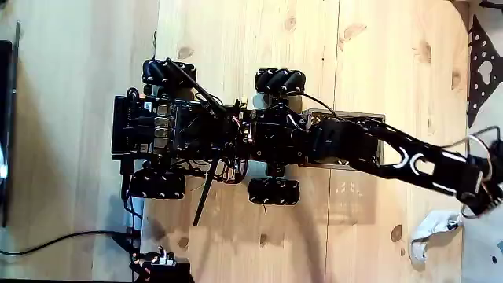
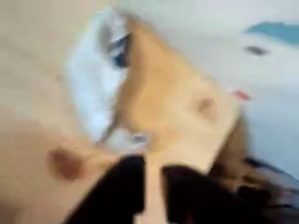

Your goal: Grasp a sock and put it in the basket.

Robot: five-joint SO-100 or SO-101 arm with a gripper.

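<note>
- Tabletop [image 1: 236, 63]: pale knotted wood planks, seen from above in the fixed view; every item below is carried on it.
- Wheeled robot base [image 1: 173, 126]: black, four rollered wheels, set left of the sock, with the arm [image 1: 416, 161] extended from it toward the right edge of the fixed view.
- Basket [image 1: 346, 119]: a dark-walled, wood-rimmed tray judged to sit under the arm's root, well apart from the sock, up and to the left of it; largely covered by the arm.
- Pincer [image 1: 475, 206]: placed just above and slightly right of the sock in the fixed view, near but not shown touching. In the wrist view the dark pincer [image 2: 154, 191] enters from the bottom edge with a strip of wood visible between its fingers, so it is read as parted; nothing is gripped.
- Sock [image 1: 428, 229]: white, curved, lumpy; its long axis runs from upper right down to lower left in the fixed view. In the wrist view the sock [image 2: 98, 79] is blurred, lying ahead of the pincer and left of its centre line; a reach forward and leftward is judged necessary.
</note>
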